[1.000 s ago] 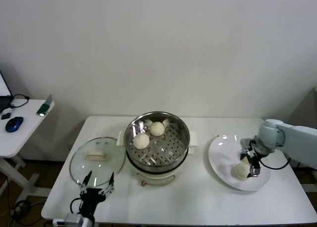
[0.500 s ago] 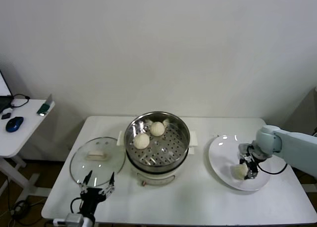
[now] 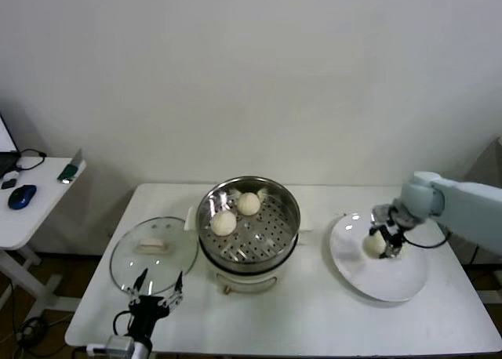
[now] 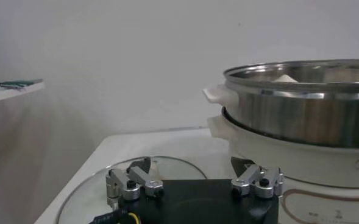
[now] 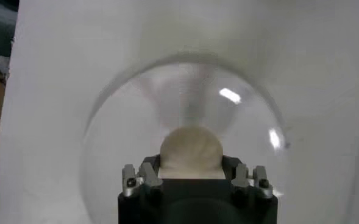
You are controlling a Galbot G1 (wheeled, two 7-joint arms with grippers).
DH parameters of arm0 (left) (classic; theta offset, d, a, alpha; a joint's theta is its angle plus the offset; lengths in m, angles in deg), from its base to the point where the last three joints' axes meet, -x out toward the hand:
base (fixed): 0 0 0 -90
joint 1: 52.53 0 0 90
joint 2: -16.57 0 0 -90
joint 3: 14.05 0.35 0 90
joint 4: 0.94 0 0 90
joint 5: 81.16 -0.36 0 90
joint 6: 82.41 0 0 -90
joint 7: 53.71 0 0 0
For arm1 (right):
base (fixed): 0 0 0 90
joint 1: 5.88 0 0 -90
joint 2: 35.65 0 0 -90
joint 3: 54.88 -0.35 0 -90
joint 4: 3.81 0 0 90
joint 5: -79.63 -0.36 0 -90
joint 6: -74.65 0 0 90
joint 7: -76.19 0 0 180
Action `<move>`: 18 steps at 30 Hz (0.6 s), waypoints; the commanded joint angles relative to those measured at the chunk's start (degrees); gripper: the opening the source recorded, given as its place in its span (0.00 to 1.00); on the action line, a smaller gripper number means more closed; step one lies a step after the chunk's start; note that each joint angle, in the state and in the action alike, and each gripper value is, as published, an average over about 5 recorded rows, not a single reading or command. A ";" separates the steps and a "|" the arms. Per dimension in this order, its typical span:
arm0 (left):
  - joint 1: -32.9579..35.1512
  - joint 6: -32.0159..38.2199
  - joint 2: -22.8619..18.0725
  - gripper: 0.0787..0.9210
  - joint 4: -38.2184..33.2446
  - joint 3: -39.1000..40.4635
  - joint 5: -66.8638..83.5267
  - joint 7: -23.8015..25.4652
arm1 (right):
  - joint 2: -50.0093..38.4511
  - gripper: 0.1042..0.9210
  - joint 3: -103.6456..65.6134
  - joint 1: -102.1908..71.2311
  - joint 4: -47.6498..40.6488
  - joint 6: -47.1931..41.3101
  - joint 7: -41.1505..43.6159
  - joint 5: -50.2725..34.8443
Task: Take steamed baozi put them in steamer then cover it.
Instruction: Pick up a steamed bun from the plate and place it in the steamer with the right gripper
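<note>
The steamer (image 3: 249,232) stands mid-table with two steamed baozi (image 3: 224,223) (image 3: 249,204) on its perforated tray. My right gripper (image 3: 380,242) is shut on a third baozi (image 3: 373,244) and holds it a little above the white plate (image 3: 392,281). In the right wrist view the bun (image 5: 189,146) sits between the fingers (image 5: 150,170) of the right gripper (image 5: 189,163) over the plate (image 5: 106,140). The cover (image 3: 154,253) lies flat left of the steamer. My left gripper (image 3: 155,299) is parked, open and empty, at the front edge just before the cover (image 4: 161,163), with the steamer (image 4: 301,109) beside it.
A side table (image 3: 31,198) with a blue mouse (image 3: 23,196) stands at the far left. The white wall runs behind the table. The plate holds another bun, mostly hidden behind my right gripper.
My right gripper has lifted the baozi off the plate and carried it up and a little toward the steamer. The left arm has not moved.
</note>
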 commanded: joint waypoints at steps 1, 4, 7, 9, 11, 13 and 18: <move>-0.10 -0.18 0.12 0.88 -0.11 -0.04 -0.27 0.05 | 10.19 0.69 9.35 26.74 3.69 16.75 4.21 -6.68; -0.19 -0.30 0.11 0.88 -0.19 -0.06 -0.32 0.06 | 13.78 0.69 7.54 30.29 7.05 23.62 5.10 -6.93; -0.16 -0.34 0.02 0.88 -0.32 -0.08 -0.35 0.06 | 16.22 0.69 4.27 31.43 12.52 26.94 5.49 -5.82; -0.09 -0.32 0.00 0.88 -0.37 -0.09 -0.35 0.04 | 17.58 0.70 2.51 31.26 16.46 27.47 5.21 -4.72; -0.07 -0.30 -0.04 0.88 -0.42 -0.11 -0.34 0.02 | 19.07 0.70 1.38 30.26 19.76 27.84 4.47 -2.15; -0.08 -0.29 -0.12 0.88 -0.50 -0.08 -0.35 0.02 | 20.89 0.70 0.48 28.11 22.02 28.31 3.38 1.47; -0.07 -0.24 -0.35 0.88 -0.61 0.05 -0.44 0.02 | 25.71 0.70 -0.67 21.32 22.64 28.34 1.23 7.80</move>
